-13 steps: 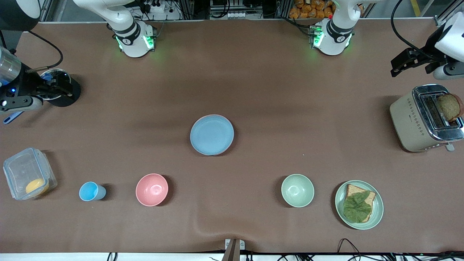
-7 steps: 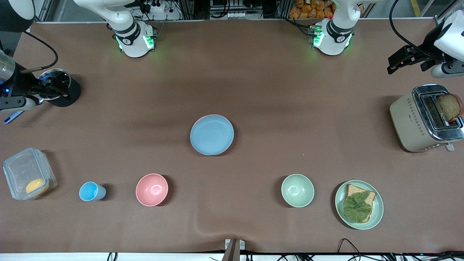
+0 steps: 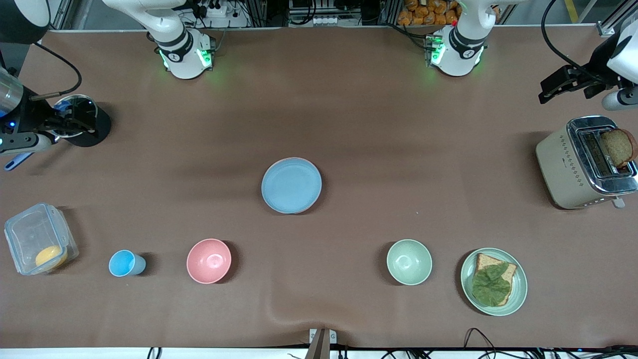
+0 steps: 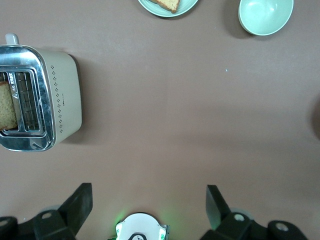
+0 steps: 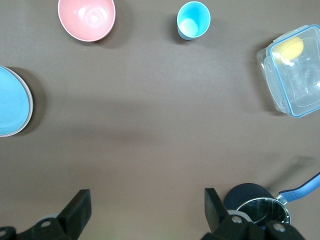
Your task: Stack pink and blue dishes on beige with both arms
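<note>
The light blue plate lies on top of a stack at the table's middle, and its edge also shows in the right wrist view. A thin pinkish rim of the pink plate peeks out under it. The beige plate is hidden beneath. My right gripper hangs open and empty over a black pot at the right arm's end; its own view shows bare table between the fingers. My left gripper is open and empty above the table near the toaster, over the left arm's base.
Nearer the front camera stand a clear lidded box, a small blue cup, a pink bowl, a pale green bowl and a green plate with bread and lettuce. The toaster holds a slice of bread.
Both grippers shifted only slightly at their ends of the table. The plate stack and the other things have not moved.
</note>
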Tool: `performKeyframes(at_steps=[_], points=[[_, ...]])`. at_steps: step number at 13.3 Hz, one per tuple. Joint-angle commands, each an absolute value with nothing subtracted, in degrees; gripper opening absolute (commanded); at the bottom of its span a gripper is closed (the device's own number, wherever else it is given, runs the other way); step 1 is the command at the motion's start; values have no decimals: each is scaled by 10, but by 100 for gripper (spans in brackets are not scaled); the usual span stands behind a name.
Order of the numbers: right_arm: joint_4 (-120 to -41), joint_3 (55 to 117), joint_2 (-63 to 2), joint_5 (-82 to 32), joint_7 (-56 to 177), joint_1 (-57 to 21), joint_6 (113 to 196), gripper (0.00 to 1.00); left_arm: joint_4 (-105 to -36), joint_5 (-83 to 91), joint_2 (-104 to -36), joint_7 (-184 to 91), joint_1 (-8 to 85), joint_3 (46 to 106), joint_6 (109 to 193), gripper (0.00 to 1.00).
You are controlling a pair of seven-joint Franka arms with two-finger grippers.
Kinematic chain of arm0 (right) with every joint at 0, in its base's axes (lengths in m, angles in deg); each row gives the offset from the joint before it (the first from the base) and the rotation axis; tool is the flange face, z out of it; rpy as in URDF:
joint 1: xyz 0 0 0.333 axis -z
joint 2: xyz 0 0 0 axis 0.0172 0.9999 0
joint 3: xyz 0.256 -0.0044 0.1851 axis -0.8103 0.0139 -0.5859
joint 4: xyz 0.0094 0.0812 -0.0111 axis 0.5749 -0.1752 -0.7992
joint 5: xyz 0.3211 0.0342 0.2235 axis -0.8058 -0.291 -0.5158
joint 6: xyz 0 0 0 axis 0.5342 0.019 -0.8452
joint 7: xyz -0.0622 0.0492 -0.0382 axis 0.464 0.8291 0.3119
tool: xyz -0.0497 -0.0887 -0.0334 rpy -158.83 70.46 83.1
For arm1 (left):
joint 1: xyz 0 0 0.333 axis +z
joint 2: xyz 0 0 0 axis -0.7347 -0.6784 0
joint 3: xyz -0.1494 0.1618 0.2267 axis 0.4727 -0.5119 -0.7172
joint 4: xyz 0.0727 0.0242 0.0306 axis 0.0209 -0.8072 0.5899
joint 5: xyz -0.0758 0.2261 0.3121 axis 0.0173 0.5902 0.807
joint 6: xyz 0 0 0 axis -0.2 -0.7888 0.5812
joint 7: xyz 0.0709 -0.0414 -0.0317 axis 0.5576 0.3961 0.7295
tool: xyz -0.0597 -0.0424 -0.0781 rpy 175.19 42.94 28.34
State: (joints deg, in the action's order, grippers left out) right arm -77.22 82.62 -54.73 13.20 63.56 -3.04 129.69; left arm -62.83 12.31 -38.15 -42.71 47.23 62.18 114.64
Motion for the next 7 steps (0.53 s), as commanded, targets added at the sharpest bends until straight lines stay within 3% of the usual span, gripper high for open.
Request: performKeyframes(at_steps=[1, 7], points=[[-780, 811, -558, 135, 638, -19, 1295, 100, -619, 119, -383, -426, 473, 621, 1134, 100], [-780, 811, -558, 135, 640, -22, 1295, 100, -616, 126, -384, -425, 473, 621, 1129, 100]])
